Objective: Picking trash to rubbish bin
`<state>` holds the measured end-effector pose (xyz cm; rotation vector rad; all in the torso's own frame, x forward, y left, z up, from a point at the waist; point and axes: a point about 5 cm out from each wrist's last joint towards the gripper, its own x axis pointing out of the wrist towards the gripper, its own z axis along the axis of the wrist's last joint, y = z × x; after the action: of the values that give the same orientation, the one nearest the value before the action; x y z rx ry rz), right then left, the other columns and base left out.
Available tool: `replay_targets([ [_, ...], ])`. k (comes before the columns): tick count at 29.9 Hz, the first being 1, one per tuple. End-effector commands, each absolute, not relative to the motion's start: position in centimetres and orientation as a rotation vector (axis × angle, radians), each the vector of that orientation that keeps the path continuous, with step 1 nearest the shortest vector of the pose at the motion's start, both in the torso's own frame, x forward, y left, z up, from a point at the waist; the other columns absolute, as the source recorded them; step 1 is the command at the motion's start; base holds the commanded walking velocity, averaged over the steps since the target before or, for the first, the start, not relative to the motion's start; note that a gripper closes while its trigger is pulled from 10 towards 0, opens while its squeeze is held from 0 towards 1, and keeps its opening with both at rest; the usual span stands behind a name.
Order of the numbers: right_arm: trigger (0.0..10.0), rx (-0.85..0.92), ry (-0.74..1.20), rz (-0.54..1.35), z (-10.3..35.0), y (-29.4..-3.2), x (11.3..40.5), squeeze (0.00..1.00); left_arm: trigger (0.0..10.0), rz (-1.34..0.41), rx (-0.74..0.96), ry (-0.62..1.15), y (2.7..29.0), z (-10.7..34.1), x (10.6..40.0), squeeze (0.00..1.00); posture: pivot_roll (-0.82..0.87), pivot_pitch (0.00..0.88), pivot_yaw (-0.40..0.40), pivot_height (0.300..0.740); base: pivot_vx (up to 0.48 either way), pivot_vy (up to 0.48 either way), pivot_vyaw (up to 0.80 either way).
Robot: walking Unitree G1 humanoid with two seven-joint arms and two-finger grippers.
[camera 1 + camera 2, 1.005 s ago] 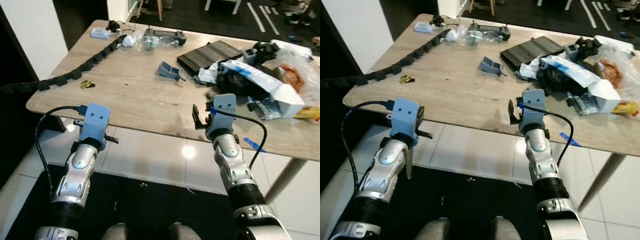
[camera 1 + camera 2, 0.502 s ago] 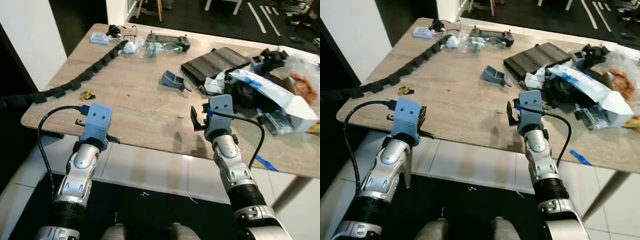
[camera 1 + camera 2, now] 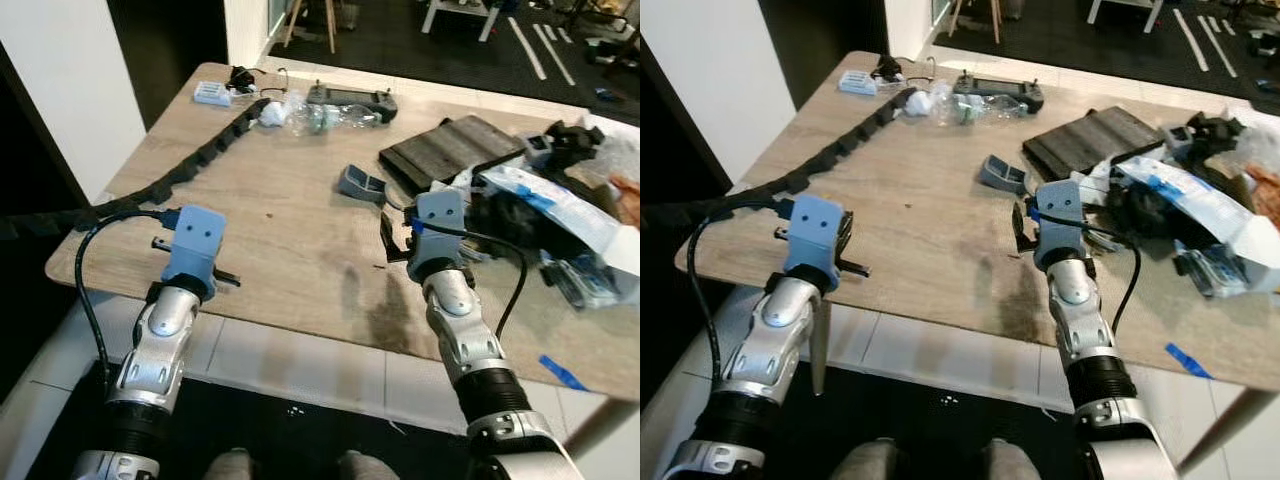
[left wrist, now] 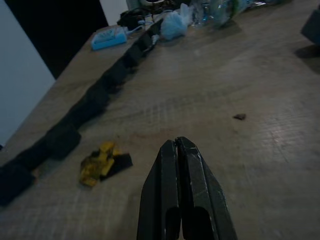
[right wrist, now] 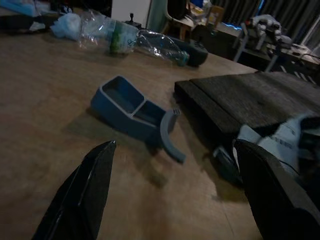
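1. Left gripper: fingers pressed together, empty, held low over the near part of the wooden table.
2. Yellow wrapper scrap lies crumpled on the table just beyond the left fingertips, beside the black cable chain; no readable print.
3. Right gripper: fingers spread wide, empty, above the table.
4. Blue plastic part lies ahead of it, long axis slanting across the table.
5. Crushed clear bottle lies on its side at the far edge; green label unreadable.

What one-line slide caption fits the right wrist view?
Open right gripper faces a blue plastic holder on the wooden table, crushed clear bottles beyond.
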<state>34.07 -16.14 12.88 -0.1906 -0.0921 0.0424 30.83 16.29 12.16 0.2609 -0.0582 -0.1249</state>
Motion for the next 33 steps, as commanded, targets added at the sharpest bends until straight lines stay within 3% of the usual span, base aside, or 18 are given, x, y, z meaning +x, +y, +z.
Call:
replay_targets([
  [1,10.0,-0.191,-0.084,0.023,12.7,-16.8,34.0,0.0,10.0,-0.136,0.271,-0.049,16.2,11.9,30.7,0.0,0.05,0.031,-0.049,0.74,0.304,0.0,0.0],
  [6,10.0,-0.263,-0.073,0.042,12.6,-16.6,34.0,0.0,10.0,-0.139,0.271,-0.051,16.1,11.9,30.8,0.0,0.04,0.029,-0.047,0.74,0.303,0.0,0.16],
  [28,10.0,-0.213,-0.075,0.012,12.4,-16.9,33.9,0.0,10.0,-0.172,0.248,-0.065,15.8,12.1,30.7,0.0,0.05,0.041,-0.047,0.74,0.297,0.0,0.07],
  [33,10.0,-0.219,-0.068,0.008,12.1,-16.9,33.7,0.0,10.0,-0.225,0.227,-0.077,15.2,12.3,30.5,0.0,0.05,0.042,-0.047,0.74,0.0,0.0,0.0],
])
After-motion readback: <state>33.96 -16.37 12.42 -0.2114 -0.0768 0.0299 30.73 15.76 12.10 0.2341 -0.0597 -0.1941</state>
